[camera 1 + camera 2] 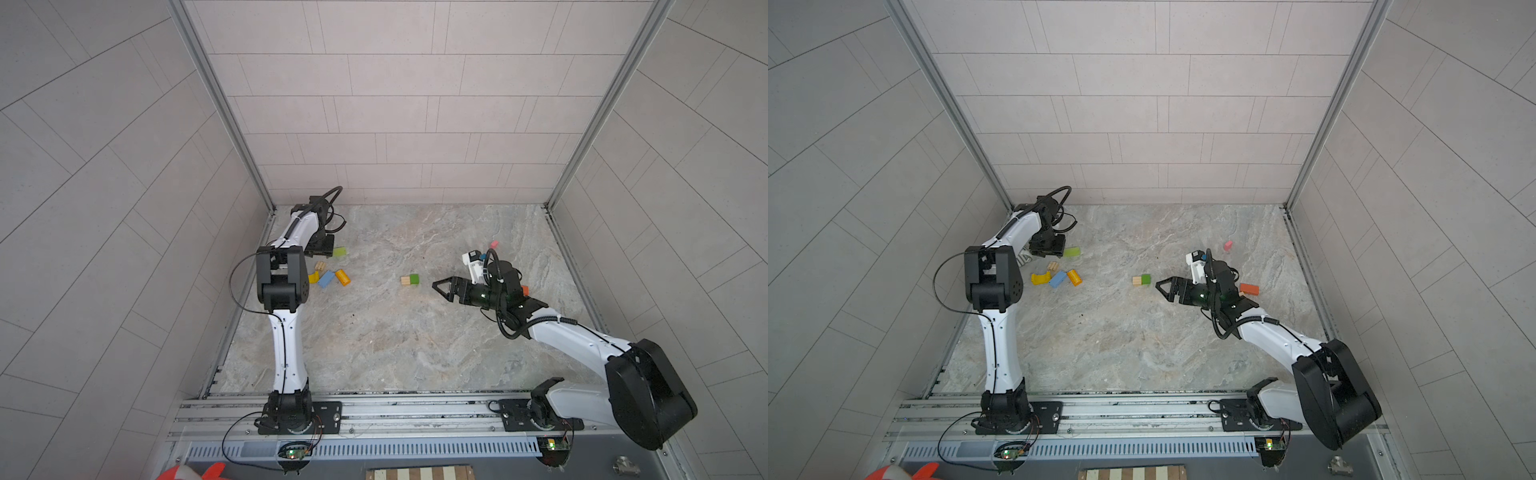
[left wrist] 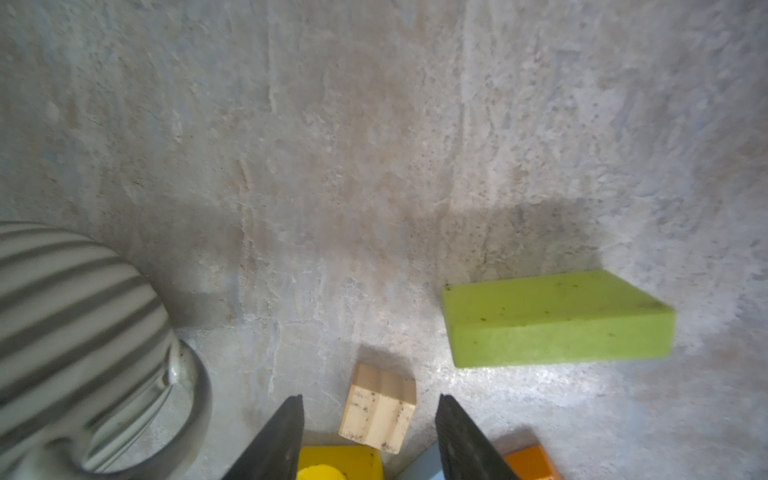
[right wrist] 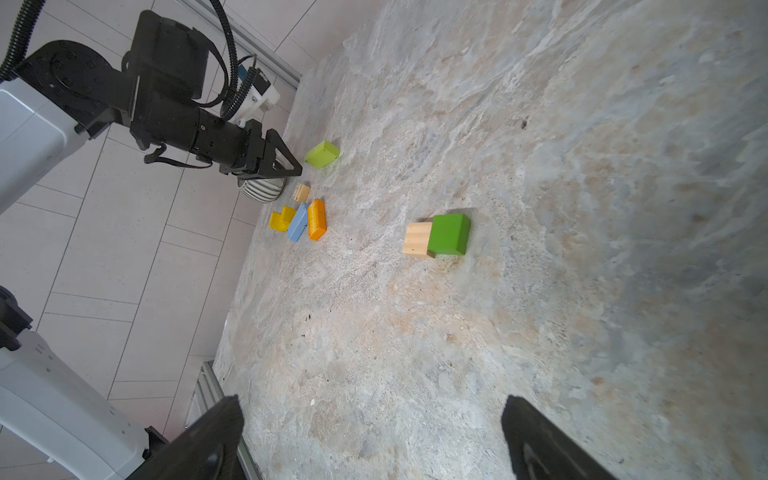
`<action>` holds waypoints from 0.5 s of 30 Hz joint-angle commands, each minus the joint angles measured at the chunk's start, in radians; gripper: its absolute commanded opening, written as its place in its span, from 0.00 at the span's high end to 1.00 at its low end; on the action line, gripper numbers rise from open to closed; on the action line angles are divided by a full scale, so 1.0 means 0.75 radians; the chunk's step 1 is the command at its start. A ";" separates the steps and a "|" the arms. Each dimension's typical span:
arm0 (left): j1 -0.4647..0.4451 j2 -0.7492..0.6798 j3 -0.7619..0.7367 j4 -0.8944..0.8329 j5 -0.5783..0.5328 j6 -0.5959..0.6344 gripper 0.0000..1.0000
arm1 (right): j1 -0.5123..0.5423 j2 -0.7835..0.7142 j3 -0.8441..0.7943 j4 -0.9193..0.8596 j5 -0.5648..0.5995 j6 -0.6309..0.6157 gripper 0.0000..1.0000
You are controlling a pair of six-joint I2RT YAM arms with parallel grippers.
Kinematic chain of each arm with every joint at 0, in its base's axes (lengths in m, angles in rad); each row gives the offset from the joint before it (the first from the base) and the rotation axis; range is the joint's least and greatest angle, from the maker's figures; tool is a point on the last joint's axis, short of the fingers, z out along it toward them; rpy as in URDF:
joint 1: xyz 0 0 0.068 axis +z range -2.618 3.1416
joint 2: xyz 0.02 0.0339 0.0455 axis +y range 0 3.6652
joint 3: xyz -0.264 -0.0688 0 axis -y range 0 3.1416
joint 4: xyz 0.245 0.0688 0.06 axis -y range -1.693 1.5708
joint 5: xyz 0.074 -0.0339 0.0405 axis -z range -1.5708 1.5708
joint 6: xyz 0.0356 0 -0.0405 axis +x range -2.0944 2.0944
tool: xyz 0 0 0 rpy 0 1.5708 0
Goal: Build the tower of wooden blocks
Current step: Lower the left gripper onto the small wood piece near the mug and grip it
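The bench (image 2: 374,124) is matt, rough, stone-patterned. The tan block (image 2: 378,409) just ahead of the left fingers (image 2: 282,436) is bare grained wood, dirt-specked. The lime block (image 2: 557,320) beyond them carries matt paint. The mug (image 2: 83,332) is glossy.

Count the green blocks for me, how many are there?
2. A lime-green block lies by the left gripper. A darker green block sits in the middle, beside a tan block. Others may be hidden.

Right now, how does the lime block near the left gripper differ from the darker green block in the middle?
The lime block is a flat, pale slab; the darker green block is chunkier, nearly a cube. The lime block lies alone, while the darker green block touches a tan block. Both rest on the table, ungripped.
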 commanded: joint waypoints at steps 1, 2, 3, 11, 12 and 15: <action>0.012 -0.002 -0.031 -0.016 0.032 0.020 0.44 | 0.006 0.021 0.001 0.043 0.003 0.016 0.02; 0.014 -0.002 -0.040 -0.015 0.034 0.020 0.44 | 0.006 0.029 0.001 0.048 -0.004 0.018 0.03; 0.017 -0.002 -0.045 -0.015 0.041 0.021 0.45 | 0.006 0.029 -0.001 0.050 -0.008 0.022 0.03; 0.027 0.023 -0.067 -0.024 0.081 0.020 0.49 | 0.006 0.012 -0.010 0.035 0.013 -0.001 0.03; 0.027 0.028 -0.068 -0.025 0.082 0.023 0.49 | 0.006 0.015 -0.010 0.036 0.013 -0.001 0.03; 0.030 0.024 -0.076 -0.024 0.080 0.025 0.50 | 0.006 0.024 -0.008 0.040 0.007 0.004 0.03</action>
